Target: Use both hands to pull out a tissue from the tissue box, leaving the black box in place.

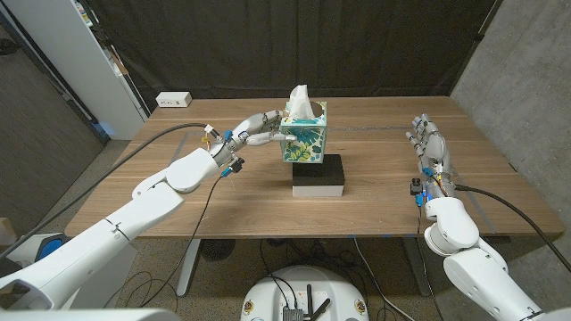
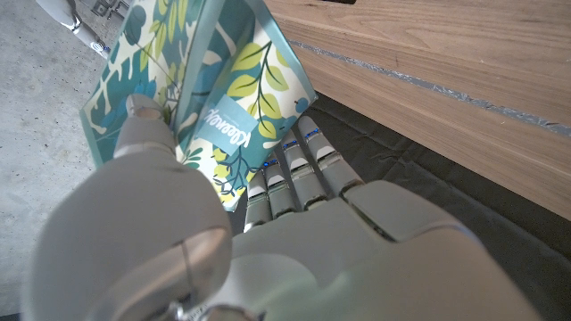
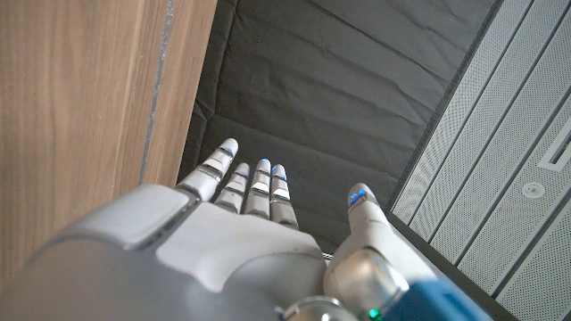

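My left hand (image 1: 254, 131) grips the tissue box (image 1: 304, 134) in the air above the black box (image 1: 319, 175); the tissue (image 1: 298, 98) pokes up unpulled. My right hand (image 1: 428, 143), fingers spread, waits well right of the tissue box; the pull is left.

White arms, grey hand (image 1: 259, 127), black cables.
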You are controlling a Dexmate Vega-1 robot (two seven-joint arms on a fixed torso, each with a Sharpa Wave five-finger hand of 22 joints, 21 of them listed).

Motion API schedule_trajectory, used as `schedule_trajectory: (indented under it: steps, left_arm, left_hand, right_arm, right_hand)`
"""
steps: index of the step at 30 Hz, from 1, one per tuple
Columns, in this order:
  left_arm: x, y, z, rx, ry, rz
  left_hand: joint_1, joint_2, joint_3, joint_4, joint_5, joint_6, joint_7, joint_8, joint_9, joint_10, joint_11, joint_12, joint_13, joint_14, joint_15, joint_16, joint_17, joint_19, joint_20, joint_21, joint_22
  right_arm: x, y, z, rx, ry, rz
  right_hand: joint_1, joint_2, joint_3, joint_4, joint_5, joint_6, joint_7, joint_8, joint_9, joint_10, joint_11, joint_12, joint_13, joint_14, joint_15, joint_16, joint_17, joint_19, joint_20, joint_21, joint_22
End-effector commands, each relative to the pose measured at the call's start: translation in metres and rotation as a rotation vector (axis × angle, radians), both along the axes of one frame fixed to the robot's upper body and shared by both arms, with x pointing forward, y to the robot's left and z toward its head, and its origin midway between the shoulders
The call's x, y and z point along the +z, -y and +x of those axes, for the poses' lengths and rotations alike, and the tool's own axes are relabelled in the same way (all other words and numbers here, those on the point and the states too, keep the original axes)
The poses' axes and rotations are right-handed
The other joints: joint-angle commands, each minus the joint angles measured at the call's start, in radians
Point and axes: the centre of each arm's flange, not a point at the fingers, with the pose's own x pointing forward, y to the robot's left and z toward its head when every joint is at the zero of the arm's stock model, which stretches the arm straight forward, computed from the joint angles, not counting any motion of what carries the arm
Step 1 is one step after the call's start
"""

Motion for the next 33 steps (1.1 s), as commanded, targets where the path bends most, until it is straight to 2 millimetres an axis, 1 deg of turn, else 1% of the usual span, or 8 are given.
schedule_trajectory:
  steps: [1, 11, 21, 23, 33]
  left_arm:
    - [0.001, 0.001, 0.003, -0.001, -0.001, 0.004]
    - [0.001, 0.002, 0.001, -0.003, 0.005, 0.006]
    - [0.003, 0.003, 0.005, 0.006, 0.012, 0.008]
    - [0.004, 0.004, 0.005, 0.004, 0.014, 0.009]
    - [0.007, 0.006, 0.006, 0.000, 0.018, 0.011]
  left_hand:
    - [-0.010, -0.001, 0.007, -0.002, -0.004, -0.007, 0.002, 0.008, -0.001, 0.001, -0.002, -0.001, 0.004, -0.004, -0.112, -0.002, 0.000, -0.003, 0.000, -0.006, 0.004]
    - [-0.011, -0.003, 0.011, -0.004, -0.004, -0.006, 0.000, 0.008, -0.001, 0.002, -0.004, 0.000, 0.005, -0.003, -0.113, -0.002, -0.001, -0.002, -0.002, -0.005, 0.004]
    - [-0.014, -0.003, 0.015, -0.004, -0.004, -0.007, 0.003, 0.008, -0.001, 0.001, 0.000, -0.001, 0.006, -0.004, -0.113, -0.002, -0.001, -0.003, -0.001, -0.005, 0.004]
    - [-0.015, -0.004, 0.015, -0.004, -0.004, -0.007, 0.001, 0.008, -0.001, 0.002, -0.004, -0.001, 0.007, -0.004, -0.114, -0.002, -0.001, -0.002, -0.002, -0.005, 0.004]
    - [-0.018, 0.000, 0.022, -0.004, -0.003, -0.012, 0.006, 0.005, -0.001, -0.003, 0.003, -0.002, 0.008, -0.007, -0.108, -0.002, 0.000, -0.005, 0.001, -0.006, 0.004]
  right_arm:
    - [0.017, -0.002, -0.011, 0.028, -0.027, 0.037]
    - [0.031, -0.001, -0.020, 0.023, -0.006, 0.056]
    - [0.043, -0.001, -0.023, 0.016, -0.024, 0.048]
    - [0.047, -0.001, -0.024, 0.015, -0.025, 0.037]
    - [0.060, 0.000, -0.025, -0.002, -0.032, 0.019]
  right_hand:
    - [-0.013, 0.050, 0.000, 0.014, -0.003, 0.001, 0.005, 0.007, 0.004, -0.004, 0.010, 0.004, 0.003, -0.006, 0.008, 0.005, 0.004, 0.001, -0.003, 0.000, 0.005]
    - [-0.025, 0.050, -0.001, 0.028, -0.003, 0.005, 0.009, 0.010, 0.003, 0.001, 0.014, 0.008, 0.002, -0.002, 0.010, 0.010, 0.008, 0.004, -0.002, 0.002, 0.005]
    - [-0.033, 0.050, -0.001, 0.040, -0.003, 0.004, 0.013, 0.011, 0.003, -0.001, 0.017, 0.008, 0.002, -0.002, 0.014, 0.013, 0.012, 0.008, -0.001, 0.003, 0.004]
    - [-0.034, 0.050, -0.001, 0.042, -0.003, 0.003, 0.013, 0.010, 0.003, 0.000, 0.018, 0.009, 0.002, -0.003, 0.015, 0.013, 0.013, 0.009, 0.001, 0.003, 0.004]
    - [-0.040, 0.048, -0.002, 0.049, -0.002, 0.002, 0.015, 0.011, 0.003, 0.001, 0.020, 0.009, 0.002, -0.004, 0.017, 0.015, 0.015, 0.011, 0.002, 0.004, 0.004]
